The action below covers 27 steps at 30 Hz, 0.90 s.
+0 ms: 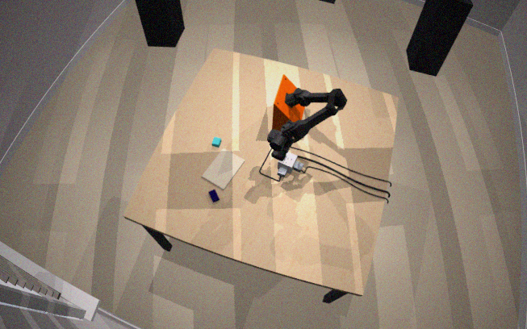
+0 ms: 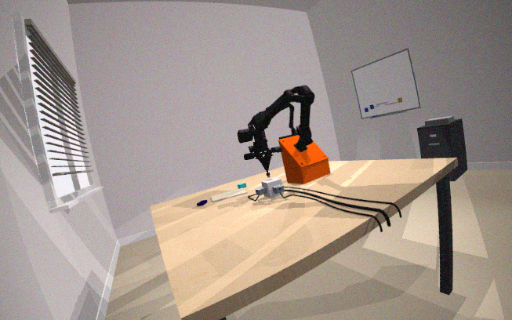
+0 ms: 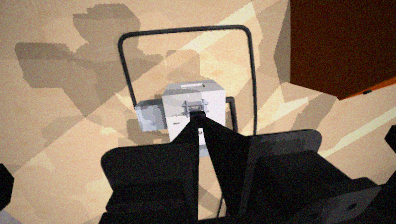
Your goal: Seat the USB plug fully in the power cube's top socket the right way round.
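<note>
The white power cube point(image 1: 290, 160) point(image 2: 272, 184) point(image 3: 187, 97) sits near the table's middle, with grey plugs in its sides. My gripper point(image 1: 280, 156) point(image 2: 266, 172) point(image 3: 199, 122) points straight down over the cube's top socket. Its fingertips are shut on the small dark USB plug point(image 3: 196, 111), right at the cube's top face. How deep the plug sits in the socket is hidden by the fingers. A grey plug's thin black cable point(image 1: 262, 166) point(image 3: 185, 29) loops over the table beside the cube.
The orange arm base point(image 1: 283, 102) point(image 2: 305, 161) point(image 3: 340, 45) stands just behind the cube. Black cables point(image 1: 347, 175) point(image 2: 337, 200) run from the cube to the table's right edge. A teal block point(image 1: 215, 141) point(image 2: 242, 185), a pale flat sheet point(image 1: 223, 168) point(image 2: 227, 194) and a dark blue block point(image 1: 214, 195) point(image 2: 201, 202) lie to the left.
</note>
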{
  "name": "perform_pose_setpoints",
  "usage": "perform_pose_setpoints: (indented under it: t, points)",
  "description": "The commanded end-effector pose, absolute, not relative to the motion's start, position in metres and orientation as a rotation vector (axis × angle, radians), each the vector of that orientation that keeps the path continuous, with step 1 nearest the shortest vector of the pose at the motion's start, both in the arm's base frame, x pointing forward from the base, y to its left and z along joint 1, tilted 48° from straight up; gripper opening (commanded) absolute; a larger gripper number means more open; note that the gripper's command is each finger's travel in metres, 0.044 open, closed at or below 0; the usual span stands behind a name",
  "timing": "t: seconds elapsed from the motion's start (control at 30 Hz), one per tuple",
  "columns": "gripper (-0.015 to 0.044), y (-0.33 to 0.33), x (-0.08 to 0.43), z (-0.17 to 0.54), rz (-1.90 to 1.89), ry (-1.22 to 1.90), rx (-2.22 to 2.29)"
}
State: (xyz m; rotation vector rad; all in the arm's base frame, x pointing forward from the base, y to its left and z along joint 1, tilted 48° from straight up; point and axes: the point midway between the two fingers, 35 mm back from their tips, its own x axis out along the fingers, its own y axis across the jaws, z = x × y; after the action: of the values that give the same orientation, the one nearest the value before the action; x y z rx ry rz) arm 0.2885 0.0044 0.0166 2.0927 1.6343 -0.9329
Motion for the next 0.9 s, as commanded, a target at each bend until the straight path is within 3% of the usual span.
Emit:
perform_pose_setpoints:
  t: [0.0,0.53,0.87]
  points:
    - [0.0,0.0024,0.2891,0.0185,-0.927,1.633,2.084]
    - [0.0,-0.0039,0.2877,0.0241,-0.924,1.634,2.083]
    - [0.0,-0.003,0.2873,0.0232,-0.718,1.655,1.944]
